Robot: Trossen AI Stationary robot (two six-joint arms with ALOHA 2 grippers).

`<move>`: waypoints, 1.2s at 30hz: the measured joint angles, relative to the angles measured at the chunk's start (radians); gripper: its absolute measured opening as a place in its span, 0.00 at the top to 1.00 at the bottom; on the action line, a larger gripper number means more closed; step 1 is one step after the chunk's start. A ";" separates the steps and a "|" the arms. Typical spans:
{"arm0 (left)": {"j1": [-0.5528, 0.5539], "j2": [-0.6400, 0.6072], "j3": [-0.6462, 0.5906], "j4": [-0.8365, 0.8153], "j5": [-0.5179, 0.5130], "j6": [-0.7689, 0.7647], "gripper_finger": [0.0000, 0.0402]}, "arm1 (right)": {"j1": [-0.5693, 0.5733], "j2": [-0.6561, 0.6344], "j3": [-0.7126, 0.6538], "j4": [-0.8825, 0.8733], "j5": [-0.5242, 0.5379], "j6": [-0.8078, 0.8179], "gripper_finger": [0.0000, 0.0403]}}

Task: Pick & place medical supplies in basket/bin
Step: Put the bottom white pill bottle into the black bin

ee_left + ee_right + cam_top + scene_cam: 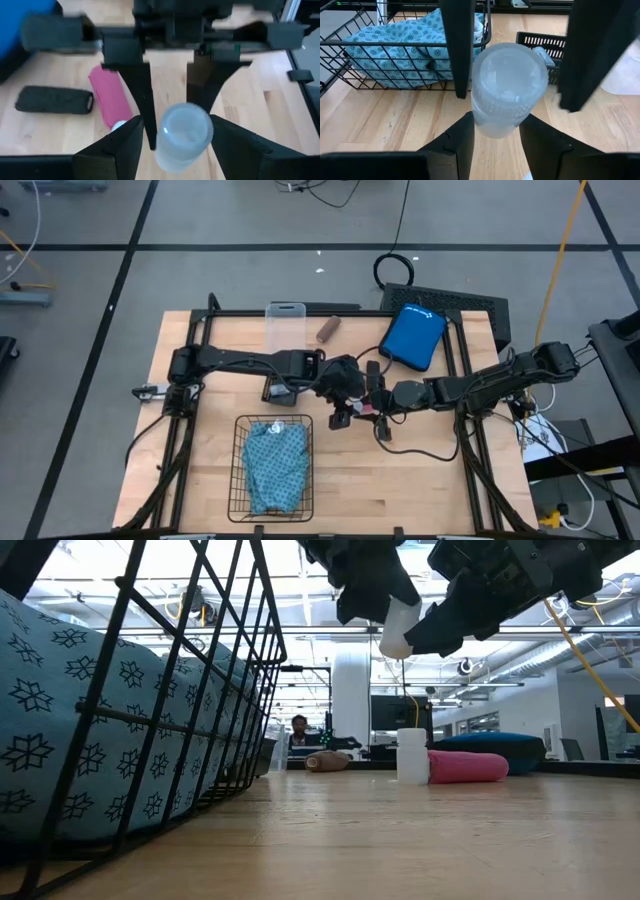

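Near the middle of the worktop (pixel 420 470), the left end effector (pixel 352 387) and the right end effector (pixel 378 398) meet nose to nose above the wood — the right fingers gripping, and the left fingers closing around, one white-capped vial (pixel 507 87), held clear of the surface. Another vial (pixel 412 756) stands beside the pink roll (pixel 468 766) below them, and the basket (pixel 240 470) — holding the folded teal cloth (pixel 277 465) — sits by the near edge.

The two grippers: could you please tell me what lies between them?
A white-capped vial, held above the table between the left gripper and right gripper; the low and wrist views show it.
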State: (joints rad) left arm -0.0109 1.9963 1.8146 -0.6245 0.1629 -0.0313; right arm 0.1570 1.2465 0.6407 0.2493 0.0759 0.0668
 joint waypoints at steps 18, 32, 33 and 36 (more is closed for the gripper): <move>0.000 -0.001 0.000 -0.003 -0.025 0.011 0.55 | -0.001 0.000 0.000 0.000 0.005 0.000 0.66; 0.002 -0.055 -0.001 0.008 -0.056 0.022 0.67 | -0.001 -0.052 0.005 -0.038 0.010 0.000 0.63; 0.001 -0.074 -0.001 0.009 -0.077 0.028 0.67 | -0.001 -0.072 0.005 -0.068 0.007 -0.001 0.62; 0.000 -0.134 0.003 -0.012 -0.142 0.050 0.67 | 0.002 -0.133 -0.002 -0.152 -0.005 0.019 0.60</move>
State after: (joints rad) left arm -0.0109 1.8626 1.8172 -0.6367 0.0206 0.0191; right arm 0.1585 1.1131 0.6385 0.0970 0.0709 0.0858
